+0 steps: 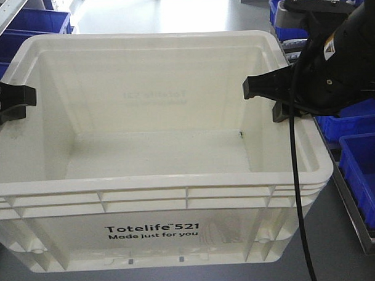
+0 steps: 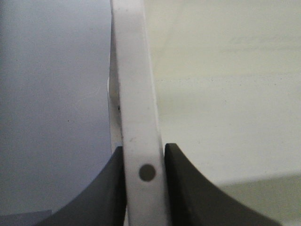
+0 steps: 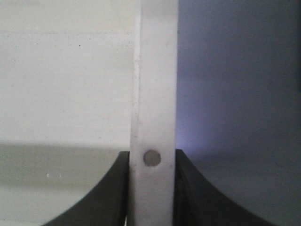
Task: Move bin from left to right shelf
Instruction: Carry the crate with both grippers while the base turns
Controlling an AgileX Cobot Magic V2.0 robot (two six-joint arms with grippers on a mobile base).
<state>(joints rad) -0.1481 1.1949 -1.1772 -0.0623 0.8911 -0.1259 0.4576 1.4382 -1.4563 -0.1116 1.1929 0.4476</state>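
Note:
A large white bin (image 1: 159, 206) marked "Totelife 521" fills the front view, empty inside. My left gripper (image 1: 16, 97) is shut on the bin's left rim; in the left wrist view the rim (image 2: 136, 94) runs between the two black fingers (image 2: 106, 193). My right gripper (image 1: 273, 88) is shut on the bin's right rim; in the right wrist view the rim (image 3: 155, 94) sits between the black fingers (image 3: 197, 193). The bin appears held off the grey floor, level.
Blue bins (image 1: 361, 165) sit on a shelf at the right, with more blue bins (image 1: 23, 26) at the far left. Grey floor (image 1: 170, 11) lies beyond the bin. A black cable (image 1: 297, 192) hangs from the right arm across the bin's right front corner.

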